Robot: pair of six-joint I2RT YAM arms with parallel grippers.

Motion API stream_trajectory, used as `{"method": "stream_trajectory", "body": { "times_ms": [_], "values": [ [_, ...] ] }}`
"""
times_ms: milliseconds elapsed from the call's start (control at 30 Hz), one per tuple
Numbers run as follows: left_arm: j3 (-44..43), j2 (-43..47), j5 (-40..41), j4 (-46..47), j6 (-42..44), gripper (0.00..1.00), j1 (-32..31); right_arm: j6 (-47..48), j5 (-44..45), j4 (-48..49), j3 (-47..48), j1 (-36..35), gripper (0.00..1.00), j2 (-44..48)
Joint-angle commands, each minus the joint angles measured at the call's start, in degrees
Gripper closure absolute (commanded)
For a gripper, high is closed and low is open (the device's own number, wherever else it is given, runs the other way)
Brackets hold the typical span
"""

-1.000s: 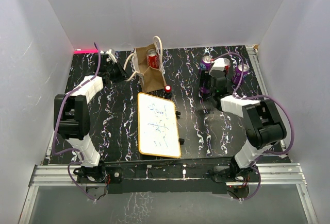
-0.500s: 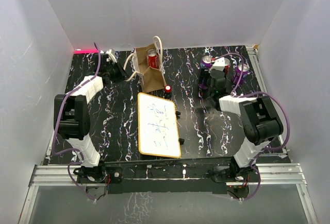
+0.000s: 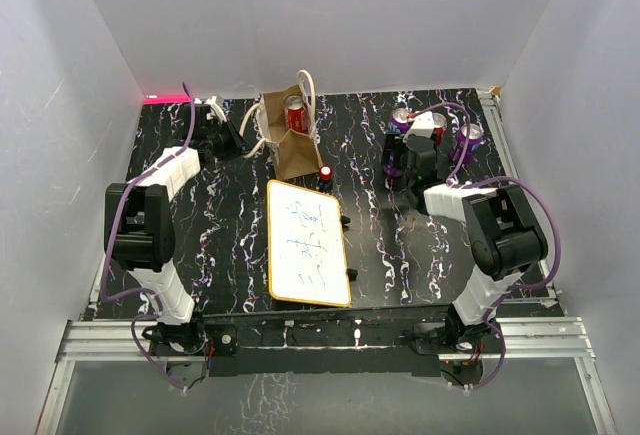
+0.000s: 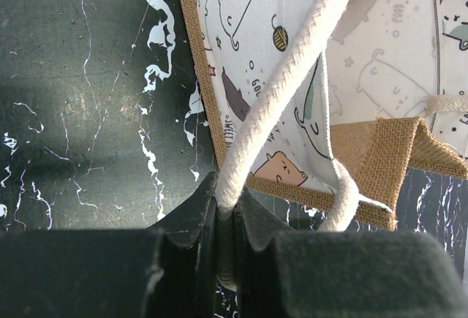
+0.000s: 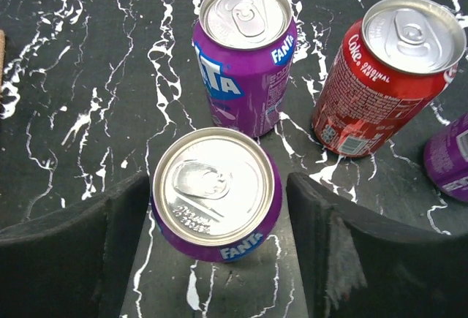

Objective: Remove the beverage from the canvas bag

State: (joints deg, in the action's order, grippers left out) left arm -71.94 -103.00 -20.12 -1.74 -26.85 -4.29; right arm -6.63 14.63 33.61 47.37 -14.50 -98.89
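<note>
The canvas bag (image 3: 291, 151) stands at the back middle of the table with a red beverage can (image 3: 295, 112) upright inside it. My left gripper (image 3: 243, 144) is shut on one cream rope handle (image 4: 292, 77) of the canvas bag (image 4: 380, 150), and the rope runs down between the jaws of the left gripper (image 4: 230, 208). On the right, a purple Fanta can (image 5: 216, 194) stands on the table between the fingers of my right gripper (image 5: 219, 208). There is a clear gap between this can and the right finger (image 5: 329, 230). In the top view the right gripper (image 3: 398, 162) sits just in front of the other cans.
Behind the right gripper stand a second purple Fanta can (image 5: 245, 47), a red Coke can (image 5: 387, 69) and another purple can (image 5: 450, 157) at the right edge. A whiteboard (image 3: 305, 243) lies mid-table, with a small red-capped object (image 3: 325, 172) by the bag.
My right gripper's jaws have spread apart around the purple can, and the arm has shifted slightly left. The left gripper still holds the handle, unmoved.
</note>
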Motion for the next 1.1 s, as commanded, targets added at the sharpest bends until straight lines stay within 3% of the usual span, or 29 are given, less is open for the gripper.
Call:
{"method": "stream_trajectory", "body": {
  "times_ms": [0, 300, 433, 567, 667, 767, 1067],
  "values": [
    [-0.5, 0.8, -0.5, -0.5, 0.6, 1.00, 0.2, 1.2, -0.1, -1.8, 3.4, 0.2, 0.18, 4.4],
    [-0.4, 1.2, -0.9, -0.3, 0.3, 1.00, 0.3, -4.5, -8.5, -17.3, -3.9, -1.0, 0.13, 17.9],
    [-0.3, 0.8, -1.1, -0.1, 0.1, 1.00, 0.3, -5.1, -11.8, -20.9, -9.1, -6.6, 0.13, 22.6],
    [-0.6, 0.2, -1.3, -0.1, 0.0, 1.00, 0.2, -4.5, -11.8, -24.2, -7.5, -13.6, 0.14, 23.9],
    [-0.8, -0.1, -1.3, -0.4, 0.1, 1.00, 0.2, -4.2, -11.3, -25.2, -1.4, -19.0, 0.14, 21.1],
    [-0.8, 0.2, -1.2, -0.5, 0.3, 1.00, 0.2, -5.1, -10.8, -28.2, 10.4, -22.5, 0.14, 14.5],
    [-0.9, 1.0, -0.1, -1.2, 1.1, 1.00, 0.2, -10.2, -7.2, -35.5, 41.5, -26.0, 0.24, -8.9]
  ]
}}
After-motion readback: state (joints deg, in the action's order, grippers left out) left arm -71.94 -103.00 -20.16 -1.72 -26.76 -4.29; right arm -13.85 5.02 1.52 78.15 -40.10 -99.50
